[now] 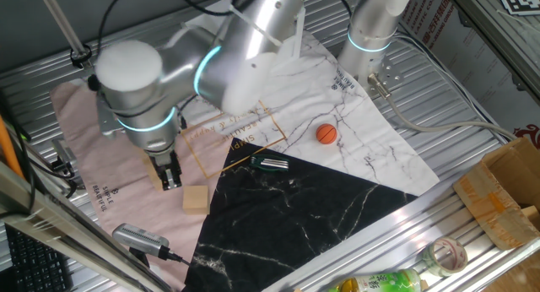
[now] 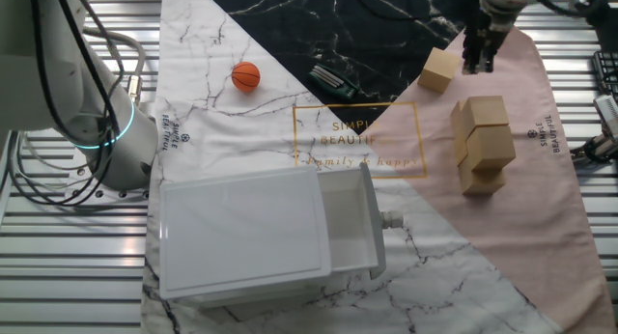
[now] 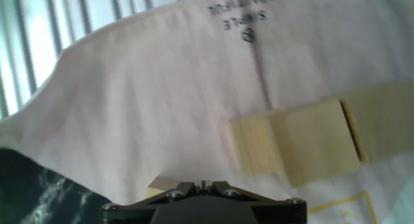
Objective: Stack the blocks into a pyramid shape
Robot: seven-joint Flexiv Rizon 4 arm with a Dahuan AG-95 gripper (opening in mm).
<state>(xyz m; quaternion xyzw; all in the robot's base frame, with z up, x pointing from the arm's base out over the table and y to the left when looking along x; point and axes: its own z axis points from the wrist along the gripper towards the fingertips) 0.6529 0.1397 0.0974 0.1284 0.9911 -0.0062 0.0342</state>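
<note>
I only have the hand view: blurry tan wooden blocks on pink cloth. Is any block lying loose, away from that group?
Observer: Yes. One light tan wooden cube lies alone on the pink cloth, by the edge of the black marble-print sheet.
Operator: Where is the gripper relative to it?
Observer: The gripper hangs just beside that cube, on its pink-cloth side, not around it.
Operator: Anything else nearby?
Observer: A small orange ball rests on the white marble-print cloth, far from the pile of tan wooden blocks.
</note>
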